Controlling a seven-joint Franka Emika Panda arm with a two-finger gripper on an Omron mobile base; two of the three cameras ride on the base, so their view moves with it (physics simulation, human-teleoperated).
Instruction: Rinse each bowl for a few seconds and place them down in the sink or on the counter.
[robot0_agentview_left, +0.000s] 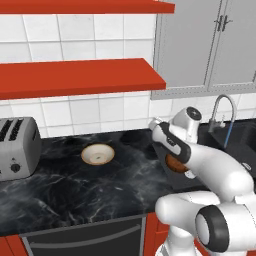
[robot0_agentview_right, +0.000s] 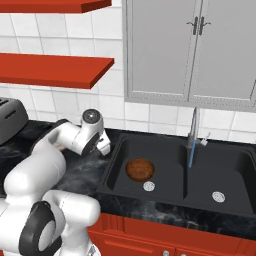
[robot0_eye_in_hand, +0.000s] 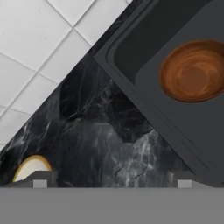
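While the reddish-brown bowl (robot0_agentview_right: 139, 169) lies upright on the floor of the left basin of the sink (robot0_agentview_right: 165, 197), close to that basin's round silver drain (robot0_agentview_right: 149, 186), the cream-white bowl (robot0_agentview_left: 97, 154) sits apart on the counter (robot0_agentview_left: 65, 190), between the toaster (robot0_agentview_left: 17, 147) and the sink's near edge. Seen from the hand view, the brown bowl (robot0_eye_in_hand: 194, 70) is shallow and round, with a glossy wood-like grain that swirls in darker and lighter rings toward its middle. The pale bowl has a cream inside and a tan rim, and in the hand view only a sliver of it (robot0_eye_in_hand: 30, 168) shows at the lower left, over the black, white-veined marble. A thin blue stream (robot0_agentview_right: 190, 156) drops from the silver gooseneck faucet (robot0_agentview_right: 194, 132) near the divider between the two basins. The gripper (robot0_eye_in_hand: 112, 183) hangs above the counter strip just beside the sink's left rim, with its two dark finger tips (robot0_eye_in_hand: 40, 183) spread as wide as they go, one at each side of the hand view. Nothing sits between them, and they touch neither bowl nor the counter. In the right base view the hand (robot0_agentview_right: 102, 145) points down over the counter edge next to the basin that holds the brown bowl.
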